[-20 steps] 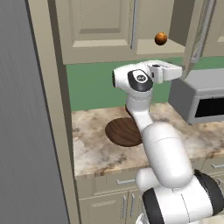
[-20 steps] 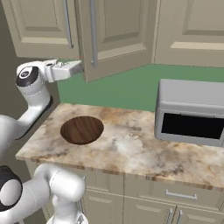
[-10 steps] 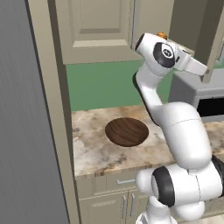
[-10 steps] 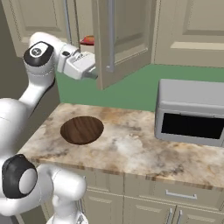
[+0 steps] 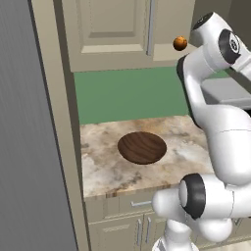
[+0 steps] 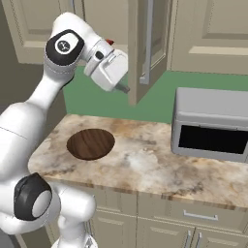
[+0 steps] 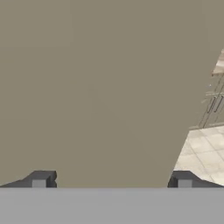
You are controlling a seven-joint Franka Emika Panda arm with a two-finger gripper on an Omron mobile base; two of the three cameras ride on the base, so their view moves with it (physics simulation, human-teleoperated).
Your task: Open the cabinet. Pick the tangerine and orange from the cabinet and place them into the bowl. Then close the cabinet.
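Standing back from the robot: cabinet (image 6: 145,48) has one door swung out, edge-on to the room, its long silver handle (image 6: 149,41) just beside the hand (image 6: 125,90). Hand is raised near the door's lower edge, tips spread wide, nothing between them. From the hand's own camera a flat beige panel (image 7: 100,87) sits very close in front of the tips and spans the gap between them; I cannot tell whether it touches.

Table (image 6: 145,164): marbled top well below the hand. Microwave (image 6: 213,123) stands off to the far side of the open door. Bowl (image 6: 90,144), dark wood, lies below the hand and is empty.

Fruit: one orange-coloured ball (image 5: 180,43) shows just beside the upper arm, at cabinet-floor height. Cannot tell if it is the orange or the tangerine. A small red patch (image 6: 110,42) shows behind the wrist; not identifiable.

Risks, as judged:
- Hand so near the panel that a forward move would shove the door, swinging it back or jamming the wrist.
- Arm elbow close to the fruit; a sweep could roll it off the shelf.
- Round fruit may squirt from wide tips if closed off-centre.
- A drop from this height could bounce out of the shallow bowl.
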